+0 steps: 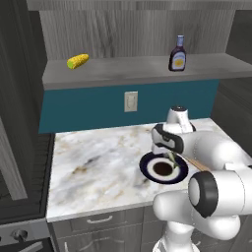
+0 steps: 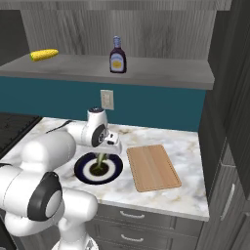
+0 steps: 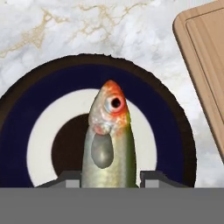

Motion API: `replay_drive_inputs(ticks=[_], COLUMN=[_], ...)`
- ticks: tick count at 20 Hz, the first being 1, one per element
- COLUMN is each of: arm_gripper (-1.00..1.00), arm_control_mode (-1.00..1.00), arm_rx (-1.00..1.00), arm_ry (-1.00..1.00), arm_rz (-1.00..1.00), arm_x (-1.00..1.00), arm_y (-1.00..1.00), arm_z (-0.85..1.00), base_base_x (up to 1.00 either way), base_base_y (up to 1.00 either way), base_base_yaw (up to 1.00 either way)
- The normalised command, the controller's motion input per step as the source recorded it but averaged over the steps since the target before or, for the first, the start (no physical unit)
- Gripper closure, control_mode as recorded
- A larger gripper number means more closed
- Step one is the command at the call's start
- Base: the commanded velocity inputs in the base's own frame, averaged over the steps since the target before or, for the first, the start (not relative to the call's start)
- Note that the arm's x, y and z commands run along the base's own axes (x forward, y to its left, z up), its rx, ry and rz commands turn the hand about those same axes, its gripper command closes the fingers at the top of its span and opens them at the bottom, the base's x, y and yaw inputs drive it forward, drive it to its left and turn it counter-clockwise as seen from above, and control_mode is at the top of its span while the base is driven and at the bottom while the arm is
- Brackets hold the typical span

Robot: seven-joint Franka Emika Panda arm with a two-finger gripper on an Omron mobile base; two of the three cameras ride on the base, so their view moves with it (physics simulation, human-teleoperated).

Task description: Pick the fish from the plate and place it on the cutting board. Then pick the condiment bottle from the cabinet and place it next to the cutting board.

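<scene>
My gripper [image 3: 110, 178] is shut on the fish [image 3: 108, 135], a slender greenish-silver fish with an orange-red head. The fish is held roughly level in the gripper [image 2: 104, 150] over the centre of the plate [image 2: 83, 172]. From the left, the fish [image 1: 173, 158] shows over the inside of the plate. The wooden cutting board [image 2: 152, 167] lies bare right beside the plate, and its corner [image 3: 205, 52] shows in the hand view. The dark condiment bottle [image 2: 117, 55] stands upright on the cabinet shelf [image 2: 161, 74], also seen as the bottle [image 1: 177, 54] at the shelf's right.
A yellow corn cob [image 1: 78, 61] lies at the left of the shelf. A wall socket [image 1: 130, 101] sits on the teal strip. Marble counter [image 1: 93, 162] stretches left of the plate. Dark tall cabinets flank both sides.
</scene>
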Motion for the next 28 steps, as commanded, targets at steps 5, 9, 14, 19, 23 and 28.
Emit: replay_drive_inputs(ticks=[5,9,14,19,23,28], arm_gripper=[1.0,1.0,1.0,1.0,1.0,1.0], arm_control_mode=[-1.0,-1.0,-1.0,-1.0,-1.0,-1.0], arm_rx=[0.0,0.0,0.0,0.0,0.0,0.0], arm_ry=[0.0,0.0,0.0,0.0,0.0,0.0], arm_rz=[0.0,0.0,0.0,0.0,0.0,0.0], arm_x=[0.0,0.0,0.0,0.0,0.0,0.0], arm_y=[-0.31,-0.32,-0.37,-0.39,-0.4,-0.4], arm_z=[0.12,0.05,0.01,0.0,0.0,0.0], base_base_x=[0.0,0.0,0.0,0.0,0.0,0.0], base_base_y=[0.0,0.0,0.0,0.0,0.0,0.0], base_base_yaw=[0.0,0.0,0.0,0.0,0.0,0.0])
